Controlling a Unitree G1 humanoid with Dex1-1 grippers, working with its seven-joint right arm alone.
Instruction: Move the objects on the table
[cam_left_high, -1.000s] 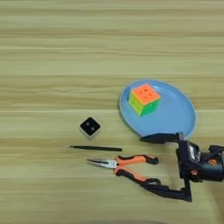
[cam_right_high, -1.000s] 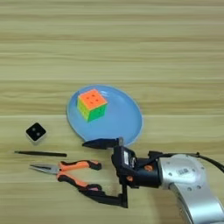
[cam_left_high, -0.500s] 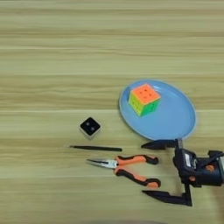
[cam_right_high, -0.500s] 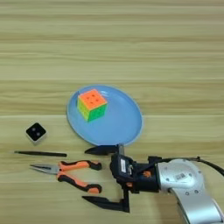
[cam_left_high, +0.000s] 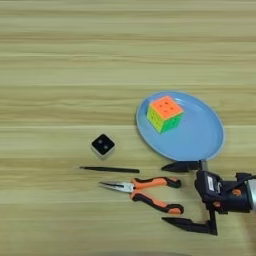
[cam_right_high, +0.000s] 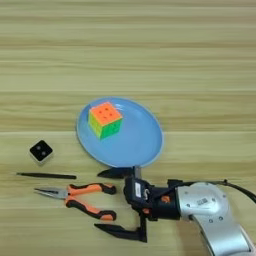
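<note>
A wide light-wood worktop (cam_left_high: 65, 55) with long straight grain bands fills both views. Toward its near right part lies a round pale-blue plate (cam_left_high: 200, 137), and on the plate's left half sits a multicolour puzzle cube (cam_left_high: 164, 113) with its orange face up and yellow and green sides showing.

Left of the plate, on bare wood, rests a small black cube with two pale dots on top (cam_left_high: 103, 145). Just nearer the front edge lies a thin black rod (cam_left_high: 109, 169), running left to right. Nearer still, roughly parallel to the rod, lie needle-nose pliers with orange-and-black handles (cam_left_high: 142, 191), tips pointing left and handles spread to the right.

The right arm, a silver forearm (cam_right_high: 210, 207), comes in from the near right corner. Its end effector (cam_left_high: 185, 196) of two black fingers is spread wide and grips nothing: one finger (cam_left_high: 181, 166) lies at the plate's near rim, the other (cam_left_high: 189, 225) lies close to the front edge, and the pliers' handle ends sit between them. Neither finger touches the handles.
</note>
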